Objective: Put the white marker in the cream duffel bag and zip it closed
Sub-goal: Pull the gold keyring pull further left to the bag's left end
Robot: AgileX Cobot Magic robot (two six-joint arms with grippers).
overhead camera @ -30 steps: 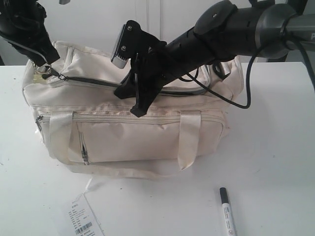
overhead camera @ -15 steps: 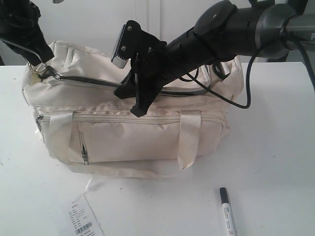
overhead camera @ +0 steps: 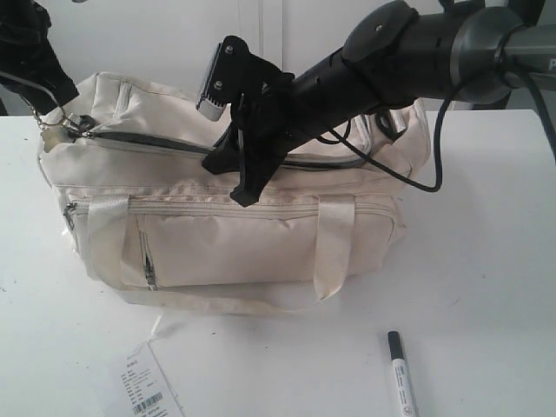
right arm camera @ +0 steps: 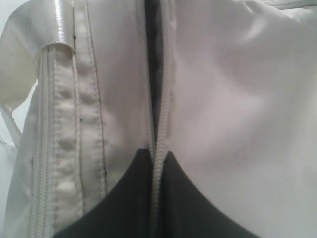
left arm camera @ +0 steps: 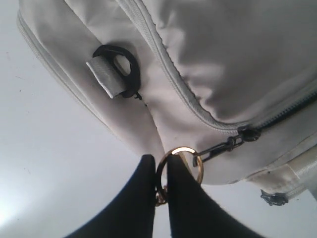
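Observation:
The cream duffel bag (overhead camera: 226, 243) stands on the white table, its top zip showing a dark gap (overhead camera: 156, 143). At the bag's left end my left gripper (overhead camera: 50, 117) is shut on the gold ring (left arm camera: 184, 149) of the zip pull, whose chain leads to the slider (left arm camera: 247, 134). In the left wrist view the left gripper (left arm camera: 158, 159) pinches that ring. My right gripper (overhead camera: 245, 193) is shut on the zip edge (right arm camera: 157, 124) at the bag's top middle; the right gripper (right arm camera: 157, 152) clamps the teeth. The white marker (overhead camera: 400, 372) lies on the table in front, right of the bag.
A paper barcode tag (overhead camera: 143, 387) lies on the table (overhead camera: 486, 287) in front of the bag at the left. A black end clip (left arm camera: 119, 69) sits on the bag's left end. The right arm (overhead camera: 391, 61) reaches across above the bag.
My left gripper has moved left and slightly up, drawing the ring and zip pull toward the bag's left end. The right gripper and marker have stayed put.

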